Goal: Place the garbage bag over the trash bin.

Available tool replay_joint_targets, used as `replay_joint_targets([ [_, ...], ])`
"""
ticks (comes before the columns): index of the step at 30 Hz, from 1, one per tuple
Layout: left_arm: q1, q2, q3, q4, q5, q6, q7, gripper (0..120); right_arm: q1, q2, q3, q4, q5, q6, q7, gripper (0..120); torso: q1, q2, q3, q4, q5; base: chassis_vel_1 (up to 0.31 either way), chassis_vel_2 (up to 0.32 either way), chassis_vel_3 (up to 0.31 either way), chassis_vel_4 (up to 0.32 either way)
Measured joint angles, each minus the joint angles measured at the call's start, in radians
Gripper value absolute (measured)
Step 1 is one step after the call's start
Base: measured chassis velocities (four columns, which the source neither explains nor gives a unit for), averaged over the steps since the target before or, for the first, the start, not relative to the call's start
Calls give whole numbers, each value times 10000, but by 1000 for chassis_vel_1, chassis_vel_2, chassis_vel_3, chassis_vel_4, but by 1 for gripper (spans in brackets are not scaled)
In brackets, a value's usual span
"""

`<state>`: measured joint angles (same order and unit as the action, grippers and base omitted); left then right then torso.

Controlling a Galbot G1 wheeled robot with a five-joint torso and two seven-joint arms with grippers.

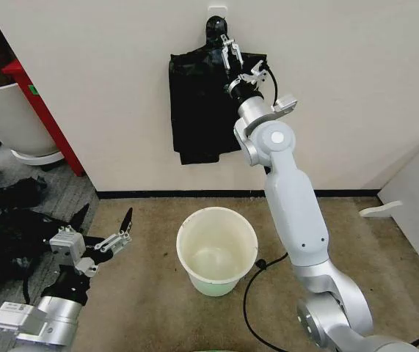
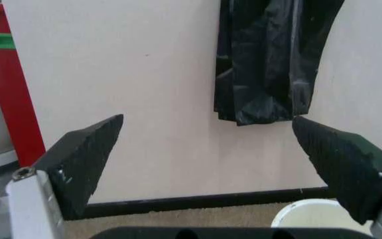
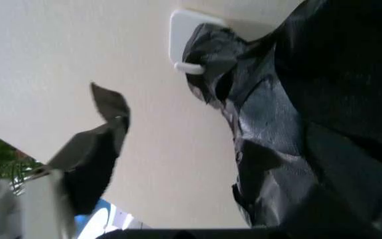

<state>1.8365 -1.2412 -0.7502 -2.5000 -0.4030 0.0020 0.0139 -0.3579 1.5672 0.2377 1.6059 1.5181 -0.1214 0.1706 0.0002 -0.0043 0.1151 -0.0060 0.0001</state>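
Your right pincer point(image 1: 232, 50) is spread at the flat black sheaf of hung plastic bags point(image 1: 202, 110), gripping nothing. Left pincer point(image 1: 123, 229) spread wide, low, w/ open floor beside the round cream-white plastic bin point(image 1: 217, 249).

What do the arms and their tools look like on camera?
Both arms are silver-grey metal with rounded white joint shells. A black cable trails by the right arm's base. The left tool and right tool each carry two dark wedge-shaped fingers with ribbed pads on pale metal mounts.
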Motion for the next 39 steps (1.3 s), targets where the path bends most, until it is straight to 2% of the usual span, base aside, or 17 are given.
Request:
replay_joint_targets([
  [5, -26, -10, 40, 0, 38, -5, 14, 100, -46, -48, -183, 94, -70, 10, -5, 69, 0, 0, 0, 0, 0, 0, 0, 0, 0],
  [6, -26, -10, 40, 0, 38, -5, 14, 100, -46, -48, -183, 94, -70, 10, -5, 69, 0, 0, 0, 0, 0, 0, 0, 0, 0],
  [12, -19, -31, 59, 0, 54, -30, 22, 100, -55, -66, -252, -6, -231, 38, -23, 44, 0, 0, 0, 0, 0, 0, 0, 0, 0],
  [15, -12, -35, 59, 0, 56, -41, 23, 100, -41, -66, -259, -50, -244, 51, -13, 38, 0, 0, 0, 0, 0, 0, 0, 0, 0],
  [19, -4, -42, 63, 0, 57, -54, 25, 100, -35, -78, -261, -64, -227, 109, 66, 19, 0, 0, 0, 0, 0, 0, 0, 0, 0],
  [20, -4, -42, 63, 0, 57, -54, 25, 100, -35, -78, -261, -64, -227, 109, 66, 19, 0, 0, 0, 0, 0, 0, 0, 0, 0],
  [25, -18, -42, 85, 0, 57, -70, 35, 100, -58, -148, -314, -2, -137, 158, 153, 0, 0, 0, 0, 0, 0, 0, 0, 0, 0],
  [39, 28, -71, 106, 0, 65, -158, 64, 100, -258, -176, -391, 38, -37, 198, 240, 0, 0, 0, 0, 0, 0, 0, 0, 0, 0],
])
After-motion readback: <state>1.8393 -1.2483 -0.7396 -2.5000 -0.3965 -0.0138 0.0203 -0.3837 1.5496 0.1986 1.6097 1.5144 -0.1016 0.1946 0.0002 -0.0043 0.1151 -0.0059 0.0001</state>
